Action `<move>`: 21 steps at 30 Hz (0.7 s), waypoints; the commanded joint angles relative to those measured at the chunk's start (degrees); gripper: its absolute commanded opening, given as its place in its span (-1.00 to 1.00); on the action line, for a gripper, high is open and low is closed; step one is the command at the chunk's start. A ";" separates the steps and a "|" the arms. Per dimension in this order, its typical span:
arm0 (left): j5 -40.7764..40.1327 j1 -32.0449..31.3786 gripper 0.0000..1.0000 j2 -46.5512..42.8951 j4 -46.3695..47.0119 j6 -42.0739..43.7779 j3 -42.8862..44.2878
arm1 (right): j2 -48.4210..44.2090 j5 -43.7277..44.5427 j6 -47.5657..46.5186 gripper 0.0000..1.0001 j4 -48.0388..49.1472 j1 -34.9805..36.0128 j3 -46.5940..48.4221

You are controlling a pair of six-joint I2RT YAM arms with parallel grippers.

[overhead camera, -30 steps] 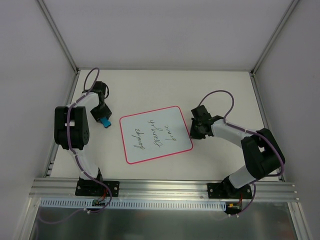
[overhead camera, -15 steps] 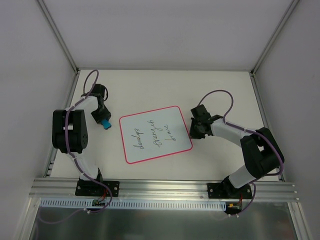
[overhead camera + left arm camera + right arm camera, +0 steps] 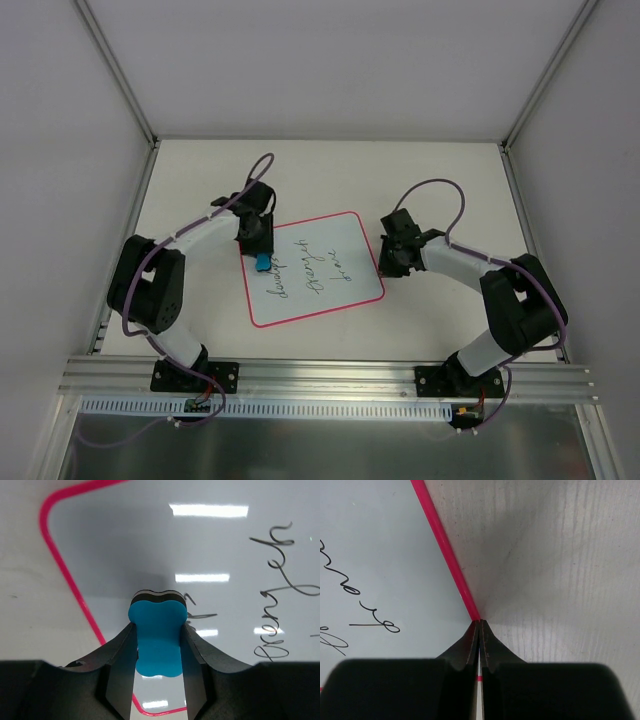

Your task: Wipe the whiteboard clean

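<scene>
The whiteboard point(image 3: 312, 268) lies mid-frame on the surface point(image 3: 450, 180), handwriting on it. The left end effector point(image 3: 259, 252) grips a blue eraser point(image 3: 157, 640) over its upper-left area; the right end effector point(image 3: 479, 628), closed on nothing, sits at its right border.

Pale matte table point(image 3: 330, 175) under me, plain white walls point(image 3: 330, 60) on three sides, grey metal corner posts point(image 3: 115, 70), aluminium rail point(image 3: 330, 375) along my near edge, soft even light

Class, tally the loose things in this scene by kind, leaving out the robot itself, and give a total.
whiteboard: 1
eraser: 1
Total: 2
</scene>
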 commanded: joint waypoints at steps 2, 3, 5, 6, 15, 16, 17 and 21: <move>1.65 -3.27 -0.57 1.74 -0.92 3.49 0.65 | 3.17 0.92 -1.62 -0.99 -4.41 0.70 -0.94; 2.18 -3.62 -0.53 2.26 -1.00 3.75 1.26 | 3.25 0.75 -1.62 -0.99 -4.50 0.70 -0.77; 2.71 -4.32 -0.41 3.06 -0.83 3.84 1.70 | 3.34 0.48 -1.80 -0.99 -4.41 0.70 -0.68; 2.98 -4.50 -0.26 3.24 -0.83 4.19 2.14 | 3.34 0.31 -1.88 -0.99 -4.50 0.70 -0.68; 3.77 -5.73 0.11 2.45 -0.13 5.68 1.88 | 3.17 -0.39 -2.41 -0.99 -4.41 0.70 -1.03; 3.77 -5.90 0.09 2.45 -0.04 5.69 1.71 | 3.08 -0.48 -2.33 -0.99 -4.50 0.70 -1.12; 3.59 -5.99 0.08 2.45 -0.04 5.69 1.53 | 2.99 -0.40 -2.32 -0.99 -4.41 0.70 -1.12; 2.37 -6.08 0.00 2.36 -0.04 4.81 -0.05 | 2.81 -0.39 -2.32 -0.99 -4.50 0.70 -1.29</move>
